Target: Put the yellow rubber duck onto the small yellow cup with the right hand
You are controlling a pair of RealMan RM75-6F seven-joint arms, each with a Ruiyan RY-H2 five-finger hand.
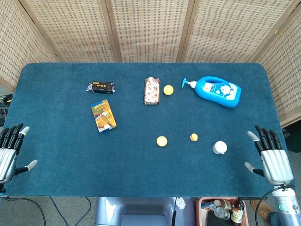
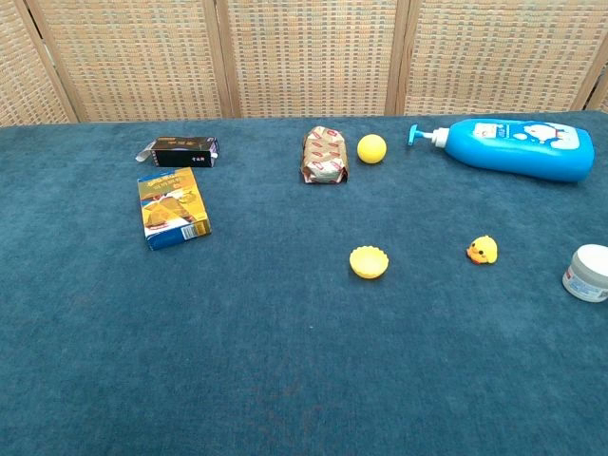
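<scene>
The yellow rubber duck (image 1: 193, 137) (image 2: 482, 250) stands on the blue table, right of the middle. The small yellow cup (image 1: 162, 141) (image 2: 369, 261) sits to its left, a short gap between them. My right hand (image 1: 272, 157) hovers over the table's right front edge, fingers spread and holding nothing, well right of the duck. My left hand (image 1: 9, 150) is at the left front edge, fingers also apart and empty. Neither hand shows in the chest view.
A white jar (image 1: 219, 147) stands between the duck and my right hand. A blue pump bottle (image 1: 216, 91), a yellow ball (image 1: 168, 90) and a wrapped snack (image 1: 151, 90) lie further back. A black box (image 1: 100, 87) and an orange-and-blue box (image 1: 103, 115) lie to the left.
</scene>
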